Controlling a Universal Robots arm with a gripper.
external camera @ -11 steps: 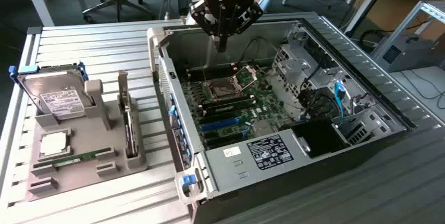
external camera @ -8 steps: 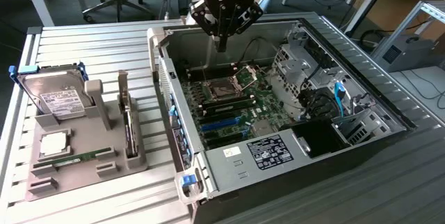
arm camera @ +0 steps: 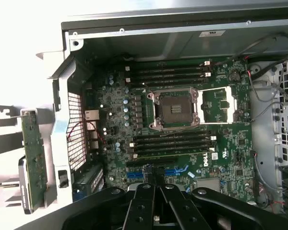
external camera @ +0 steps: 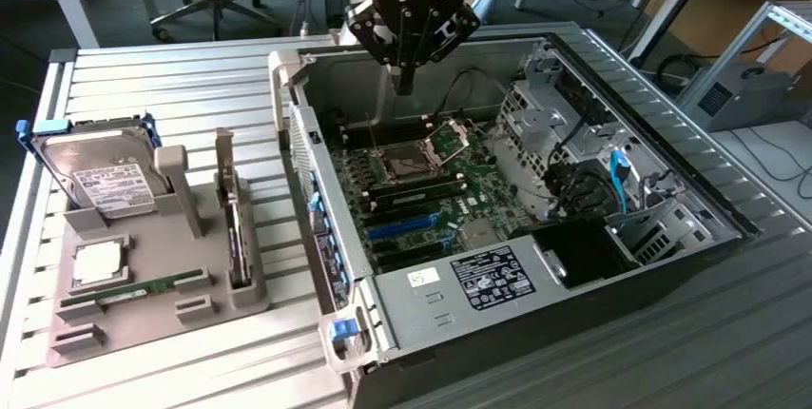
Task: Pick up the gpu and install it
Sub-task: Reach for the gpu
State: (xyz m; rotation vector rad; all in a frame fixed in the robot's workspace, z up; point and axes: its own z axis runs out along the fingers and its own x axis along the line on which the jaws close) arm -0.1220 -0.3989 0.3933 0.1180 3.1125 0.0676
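The gpu [external camera: 230, 207] stands on edge in a grey holder [external camera: 190, 266] on the table, at the exterior view's left of the open computer case [external camera: 508, 281]. In the wrist view the gpu [arm camera: 34, 158] shows as a narrow board just outside the case's rear wall. My gripper [external camera: 403, 84] hangs above the far end of the case, over the motherboard [external camera: 425, 190], well apart from the gpu. Its black fingers [arm camera: 145, 206] are shut together with nothing between them, above the blue slots [arm camera: 177, 171].
The holder also carries a silver hard drive in a blue frame [external camera: 95, 176], a square chip [external camera: 99, 264] and a green RAM stick [external camera: 146, 290]. The case holds a bare CPU socket [arm camera: 175, 109], cables and drive cages [external camera: 596, 171]. Desks and a chair stand behind.
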